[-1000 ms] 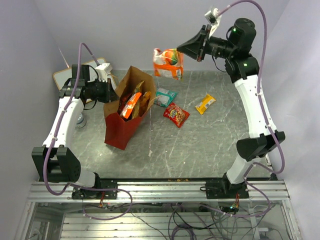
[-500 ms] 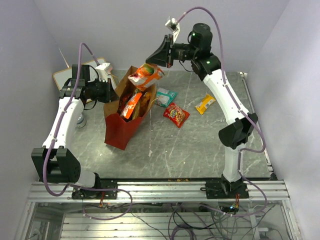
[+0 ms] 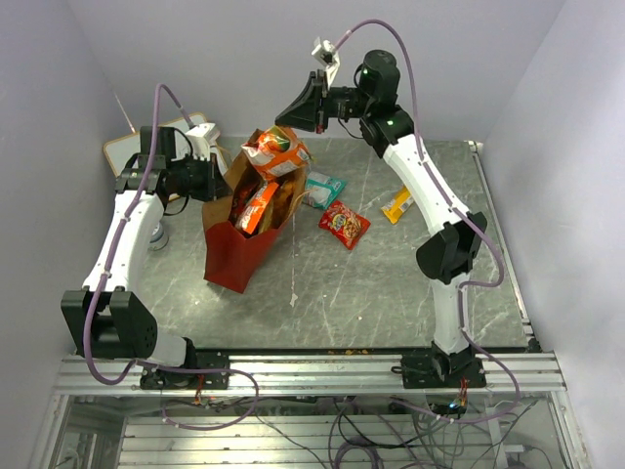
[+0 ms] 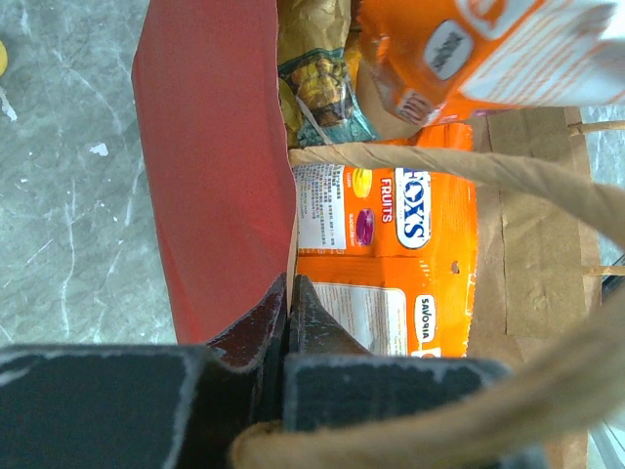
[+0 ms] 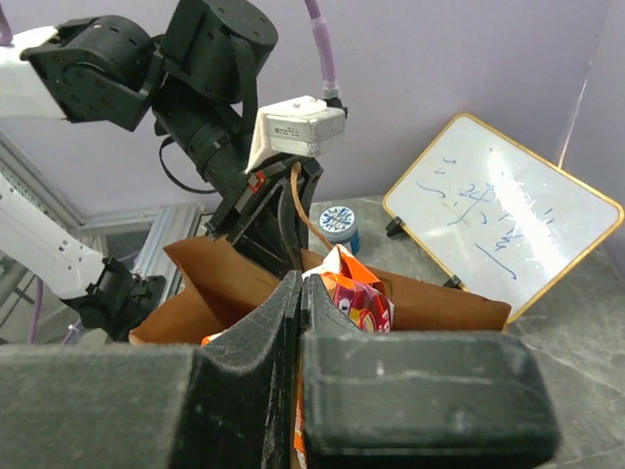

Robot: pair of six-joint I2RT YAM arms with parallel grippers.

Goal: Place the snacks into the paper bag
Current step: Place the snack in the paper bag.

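Right arm swung left | right claw pinches orange packet above paper bag

Table: grey marbled stone-look top w/ pale veins and a few white specks. Plain matte lilac walls on 3 sides: back wall, left wall, right wall. Aluminium rail frame runs along the near edge, tangled wires below it. Whiteboard w/ tan rim stands tilted at back-left, blue scribbles on it. Light soft and even, shadows faint.

orange packet carried left, over paper bag
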